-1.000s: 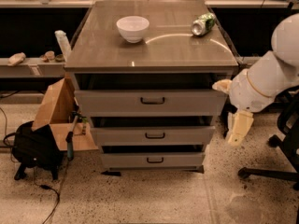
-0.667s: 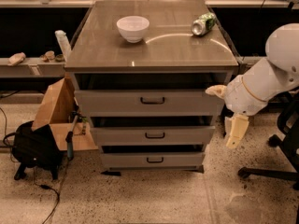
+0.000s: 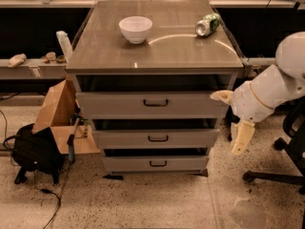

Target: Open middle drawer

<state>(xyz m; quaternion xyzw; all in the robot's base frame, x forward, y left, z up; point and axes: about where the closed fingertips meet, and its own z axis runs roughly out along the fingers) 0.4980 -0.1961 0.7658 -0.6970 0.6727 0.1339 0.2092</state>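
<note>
The middle drawer (image 3: 190, 138) is the pale-grey front of medium height in the cabinet, with a small dark bar handle (image 3: 157, 138) at its centre. Its front stands about level with the drawers above and below, and its inside is hidden. My gripper (image 3: 231, 117) is to the right of the cabinet, beside its right front corner, at about the height of the top and middle drawers. It is open and empty: one pale finger (image 3: 221, 96) points left by the top drawer's end, and the other (image 3: 241, 136) hangs down. It touches no handle.
The top drawer (image 3: 119, 104) and bottom drawer (image 3: 128, 163) have the same kind of handle. A white bowl (image 3: 136, 28) and a lying can (image 3: 208, 25) are on the cabinet top (image 3: 152, 51). A cardboard box (image 3: 57, 113) and black bag (image 3: 35, 149) are on the left, an office chair base (image 3: 281, 175) on the right.
My arm and gripper have shifted a little downward and turned slightly. The drawers have not moved.
</note>
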